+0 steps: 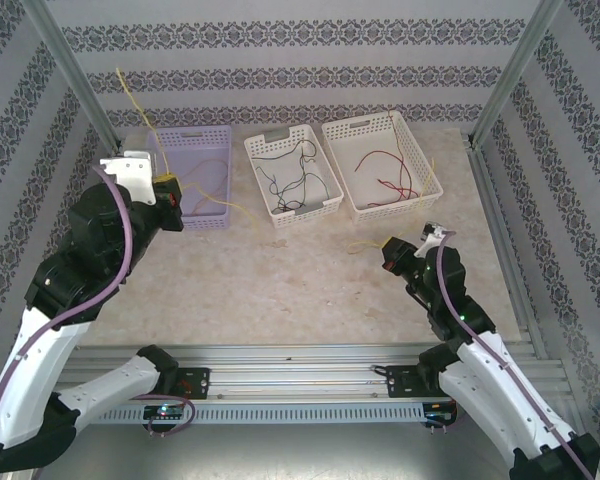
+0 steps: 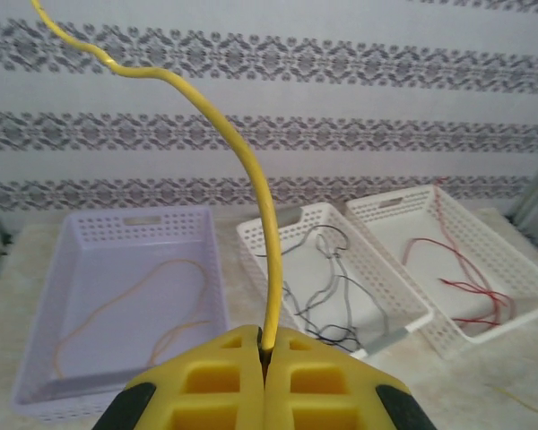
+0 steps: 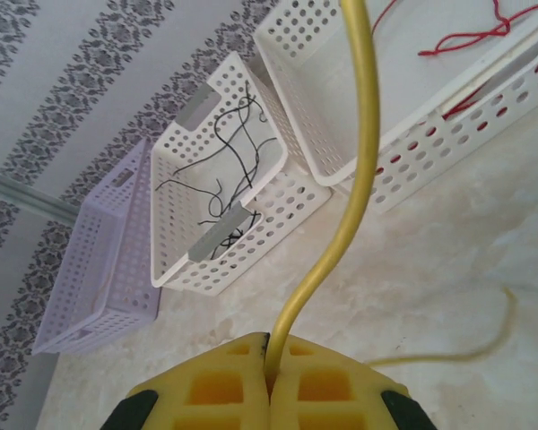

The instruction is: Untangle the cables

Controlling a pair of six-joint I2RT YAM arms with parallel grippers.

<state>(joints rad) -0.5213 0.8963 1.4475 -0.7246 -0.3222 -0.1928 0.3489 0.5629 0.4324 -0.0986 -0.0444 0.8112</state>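
My left gripper (image 1: 170,192) hangs over the purple basket's near left corner, shut on a yellow cable (image 2: 251,188) that rises from the pads (image 2: 238,358) and curls up toward the back wall (image 1: 130,95). My right gripper (image 3: 269,354) is well above the table at the right (image 1: 392,250), shut on a yellow cable (image 3: 359,179) that climbs out of frame. A loose yellow stretch (image 3: 484,345) lies on the table beside it. A thin tan cable (image 2: 161,287) lies in the purple basket, black cables (image 1: 295,175) in the middle basket, red cables (image 1: 390,170) in the right one.
Three perforated baskets stand in a row at the back: purple (image 1: 193,132), white middle (image 1: 310,212), white right (image 1: 400,208). Patterned walls and metal posts (image 1: 75,75) close in the sides. Bare table (image 1: 280,280) lies between the baskets and the arm rail (image 1: 300,380).
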